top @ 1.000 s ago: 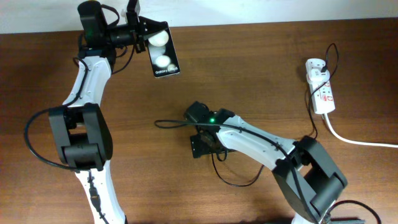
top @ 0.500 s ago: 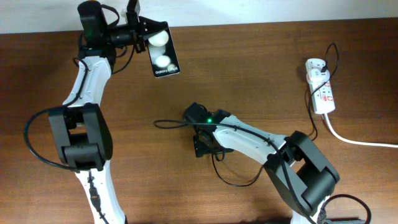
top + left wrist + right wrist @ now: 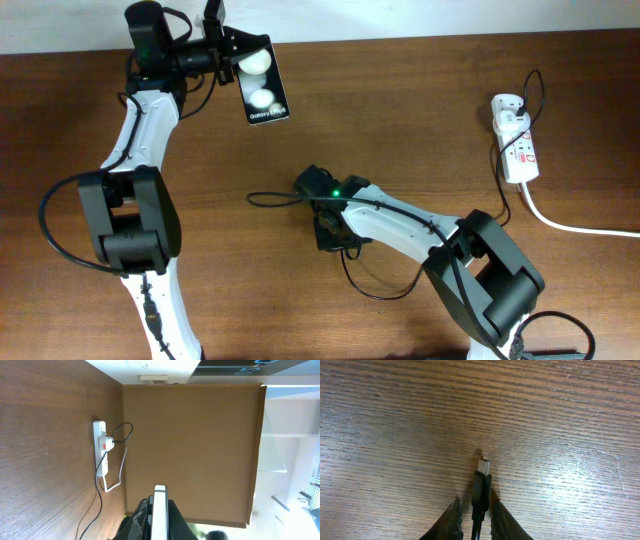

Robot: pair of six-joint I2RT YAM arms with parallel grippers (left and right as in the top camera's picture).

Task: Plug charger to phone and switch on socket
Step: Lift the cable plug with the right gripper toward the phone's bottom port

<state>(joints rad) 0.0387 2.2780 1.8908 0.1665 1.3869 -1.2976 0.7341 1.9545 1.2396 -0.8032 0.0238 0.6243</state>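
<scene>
L arm (image 3: 140, 130), R arm (image 3: 400, 222): white links, blk joints, blk cables; R has green LED (image 3: 341, 192).

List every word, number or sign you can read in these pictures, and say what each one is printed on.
"Galaxy": white lettering at the lower end of the phone; the letters after it are too small to read.
Power strip: red marks and tiny print, too small to read.
Dark strip at the top edge of the left wrist view: light characters, cut off and blurred, unreadable.

Lab-like room — two robot arms (image 3: 400, 225) at wood-grain table (image 3: 400, 100), brown partition panel (image 3: 190, 450) behind.
</scene>
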